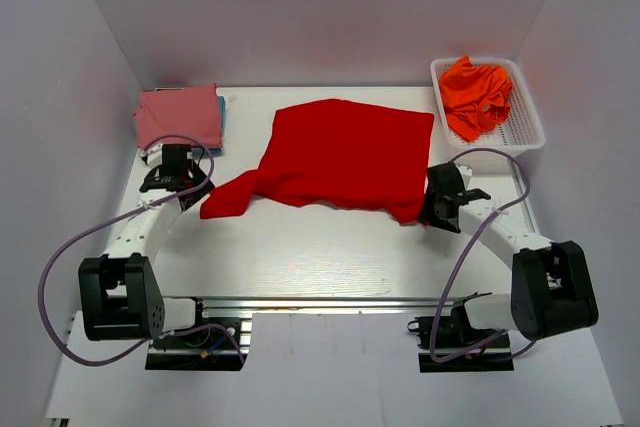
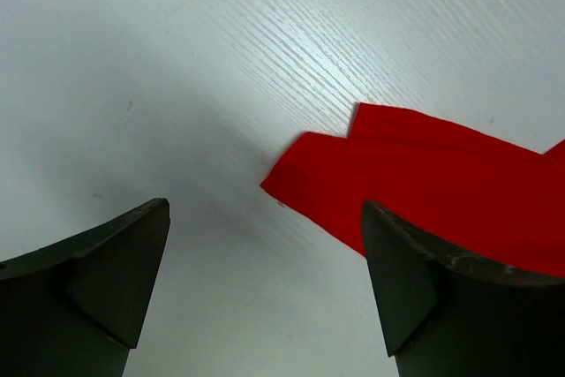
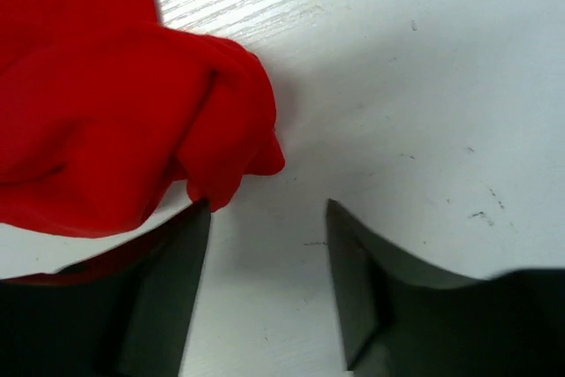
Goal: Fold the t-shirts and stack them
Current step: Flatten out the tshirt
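Observation:
A bright red t-shirt (image 1: 340, 155) lies spread on the white table, one sleeve (image 1: 228, 199) pointing to the near left. My left gripper (image 1: 186, 185) stands open just left of that sleeve, whose tip (image 2: 415, 174) shows beyond the bare gap between the fingers. My right gripper (image 1: 432, 209) is open at the shirt's near right corner; the bunched red cloth (image 3: 132, 121) lies against its left finger, with nothing between the jaws. A dusty pink t-shirt (image 1: 178, 115) lies folded at the far left on a teal-blue one (image 1: 220, 119). Orange t-shirts (image 1: 478, 95) fill the basket.
A white mesh basket (image 1: 528, 127) stands at the far right corner. White walls close in the table on the left, back and right. Purple cables loop from both arms near the front rail (image 1: 300, 302).

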{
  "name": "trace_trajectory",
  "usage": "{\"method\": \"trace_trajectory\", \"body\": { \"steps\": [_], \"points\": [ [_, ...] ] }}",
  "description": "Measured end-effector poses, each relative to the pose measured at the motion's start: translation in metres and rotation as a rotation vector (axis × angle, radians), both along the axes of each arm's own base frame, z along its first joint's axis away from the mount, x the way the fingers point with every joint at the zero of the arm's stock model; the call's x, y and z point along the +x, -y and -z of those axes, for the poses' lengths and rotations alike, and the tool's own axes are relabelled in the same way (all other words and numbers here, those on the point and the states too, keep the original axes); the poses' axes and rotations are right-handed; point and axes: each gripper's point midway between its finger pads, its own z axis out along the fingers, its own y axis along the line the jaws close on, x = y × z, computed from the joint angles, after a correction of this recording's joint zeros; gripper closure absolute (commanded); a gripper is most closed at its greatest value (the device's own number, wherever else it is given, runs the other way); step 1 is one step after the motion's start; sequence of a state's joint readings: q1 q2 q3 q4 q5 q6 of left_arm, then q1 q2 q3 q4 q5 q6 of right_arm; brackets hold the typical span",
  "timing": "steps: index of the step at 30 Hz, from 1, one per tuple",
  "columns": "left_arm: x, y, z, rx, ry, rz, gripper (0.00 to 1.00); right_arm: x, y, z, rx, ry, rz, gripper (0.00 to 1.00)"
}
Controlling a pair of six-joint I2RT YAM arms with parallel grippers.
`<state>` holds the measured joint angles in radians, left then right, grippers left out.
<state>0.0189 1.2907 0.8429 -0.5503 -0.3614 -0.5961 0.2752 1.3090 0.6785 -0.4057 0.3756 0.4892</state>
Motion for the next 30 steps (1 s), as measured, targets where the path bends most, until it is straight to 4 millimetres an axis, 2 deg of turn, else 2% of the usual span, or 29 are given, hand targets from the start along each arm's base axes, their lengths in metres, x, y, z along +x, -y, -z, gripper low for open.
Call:
{"method": "trace_trajectory", "body": {
  "steps": [2,3,7,10,13,14,17,20,23,26,30],
  "points": [
    [0.003,0.001,-0.004,-0.005,-0.004,-0.003,0.00,0.005,0.000,-0.008,-0.010,0.004,-0.001,0.31],
    [0.006,0.001,-0.009,-0.009,0.004,-0.002,0.00,0.012,0.000,-0.016,-0.011,0.025,-0.005,0.10],
    [0.025,0.013,-0.035,-0.046,0.104,0.067,0.00,0.045,-0.013,-0.057,0.025,0.165,-0.061,0.10],
    [0.044,0.034,-0.052,-0.106,0.198,0.183,0.00,0.064,-0.029,-0.079,0.076,0.250,-0.132,0.10],
    [0.062,0.060,-0.055,-0.179,0.247,0.315,0.00,0.087,-0.049,-0.087,0.112,0.265,-0.199,0.10],
    [0.069,0.070,-0.045,-0.212,0.228,0.356,0.00,0.097,-0.056,-0.086,0.123,0.261,-0.221,0.10],
    [0.082,0.098,-0.010,-0.309,0.157,0.462,0.00,0.131,-0.076,-0.078,0.144,0.237,-0.266,0.10],
    [0.077,0.119,0.032,-0.390,0.051,0.520,0.00,0.160,-0.090,-0.062,0.149,0.202,-0.279,0.10],
    [0.071,0.133,0.060,-0.434,-0.026,0.555,0.00,0.186,-0.101,-0.043,0.156,0.168,-0.282,0.10],
    [0.090,0.141,0.054,-0.445,0.001,0.584,0.00,0.186,-0.105,-0.021,0.170,0.115,-0.286,0.10],
    [0.124,0.148,0.058,-0.459,0.023,0.607,0.00,0.153,-0.104,0.009,0.201,0.016,-0.298,0.10]
  ]
}}
